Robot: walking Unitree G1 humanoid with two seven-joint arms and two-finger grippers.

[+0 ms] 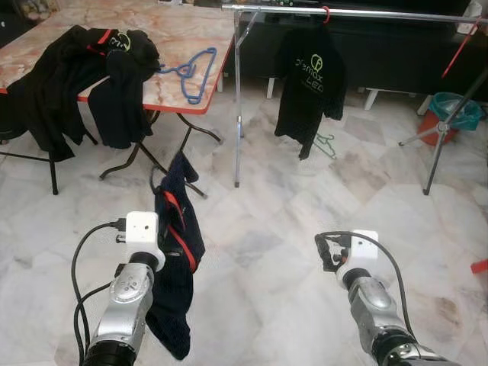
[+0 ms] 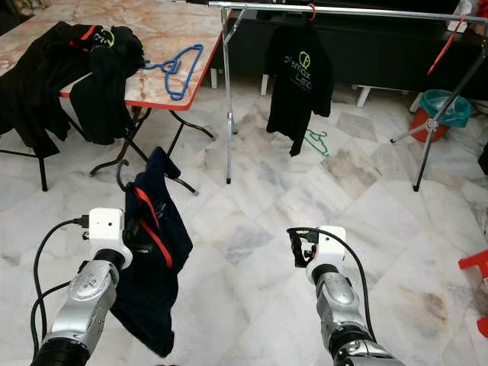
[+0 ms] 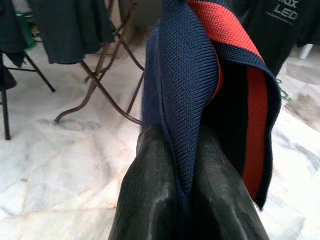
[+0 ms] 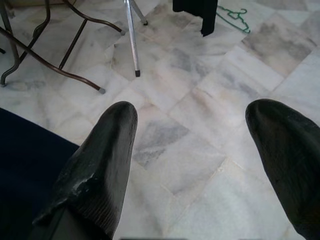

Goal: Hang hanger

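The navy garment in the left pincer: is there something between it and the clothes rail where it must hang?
Nothing visible blocks the way. The left pincer holds the navy garment over bare marble floor, which runs up to the clothes rail. The folding table stands left of that path; a black shirt already hangs on the rail.

Table far left, hanger on it. Rack right of table; a second hanger, probably, on floor beneath.
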